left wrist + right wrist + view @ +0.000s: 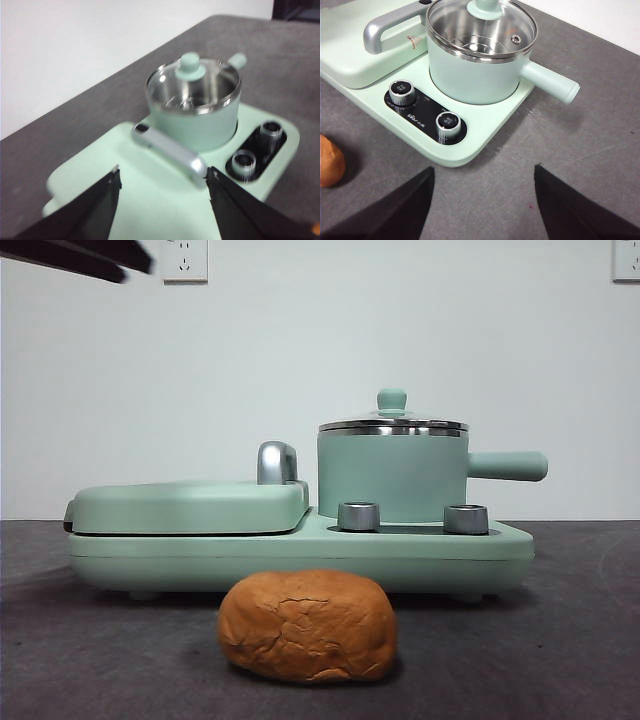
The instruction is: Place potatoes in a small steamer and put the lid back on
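both pincers gape, empty | left pincer (pixel 162 182) over grill plate (pixel 150 210) – right pincer (pixel 484 172) above table (pixel 600 165)

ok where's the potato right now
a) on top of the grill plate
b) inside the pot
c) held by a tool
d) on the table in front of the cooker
d: the potato lies on the dark table in front of the cooker, while the lid is on the pot.

Even soft light; left wrist blurred
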Tool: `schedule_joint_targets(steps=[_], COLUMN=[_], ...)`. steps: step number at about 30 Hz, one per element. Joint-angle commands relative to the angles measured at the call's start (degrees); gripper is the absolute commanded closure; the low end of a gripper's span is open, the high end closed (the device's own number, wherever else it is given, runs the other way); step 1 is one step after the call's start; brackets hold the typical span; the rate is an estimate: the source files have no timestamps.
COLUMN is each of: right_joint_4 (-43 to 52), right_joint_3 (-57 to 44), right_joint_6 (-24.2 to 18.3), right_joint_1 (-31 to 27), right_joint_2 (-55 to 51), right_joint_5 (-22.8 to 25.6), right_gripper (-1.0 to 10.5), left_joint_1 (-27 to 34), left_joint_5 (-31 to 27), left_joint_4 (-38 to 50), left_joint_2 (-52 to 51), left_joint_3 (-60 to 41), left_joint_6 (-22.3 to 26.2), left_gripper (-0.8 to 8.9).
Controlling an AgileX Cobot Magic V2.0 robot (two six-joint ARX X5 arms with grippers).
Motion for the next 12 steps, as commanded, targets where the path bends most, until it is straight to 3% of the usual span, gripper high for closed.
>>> schedule_joint_targets(steps=[1,5,12], right_joint_4=[0.59,0.59,0.52], right_joint_3=[0.96,0.96,0.96], right_joint_6=[0.90,1.99,2.29], right_joint_1=[0.09,0.09,0.09], right_joint_2=[0.17,0.17,0.15], right_joint_5=[0.20,0.17,0.17], right_gripper=[6.3,6.3,6.3], left_joint_1=[-2.67,-5.70,-9.20], left_joint_5=[-2.01,-2.71,-2.69], left_joint_4=[6.69,14.36,20.31], left_joint_2=[4.66,11.56,23.87], left_joint_3=[1.20,1.92,7.21], left_joint_6=[-4.90,-8.81,-13.20], left_gripper=[5.35,5.35,5.35])
